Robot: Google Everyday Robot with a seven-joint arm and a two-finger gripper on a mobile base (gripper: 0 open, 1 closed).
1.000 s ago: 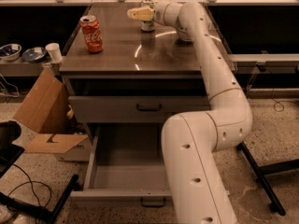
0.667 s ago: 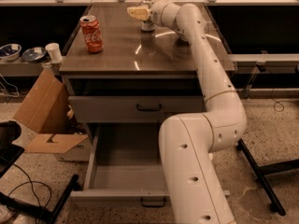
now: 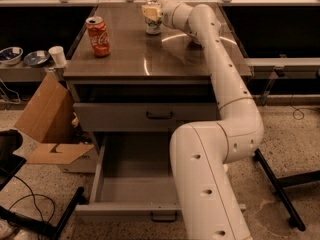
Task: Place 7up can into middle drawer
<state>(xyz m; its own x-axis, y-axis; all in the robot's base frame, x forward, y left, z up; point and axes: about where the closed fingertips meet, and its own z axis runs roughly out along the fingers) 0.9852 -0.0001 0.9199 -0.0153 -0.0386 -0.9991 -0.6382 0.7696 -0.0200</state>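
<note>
The 7up can stands upright at the far middle of the brown cabinet top, silvery with green print. My gripper is around the can's upper part, at the end of the white arm that reaches in from the lower right. The middle drawer is pulled out wide below, grey and empty inside, its dark handle at the front edge. My arm's base hides the drawer's right part.
A red cola can stands at the top's left. The upper drawer front is closed. A cardboard box sits left of the cabinet; bowls and a white cup sit on a side shelf. Black stand legs lie at right.
The gripper has shifted slightly left and farther back around the can. The 7up can has shifted slightly left; the cola can and the drawer have not moved.
</note>
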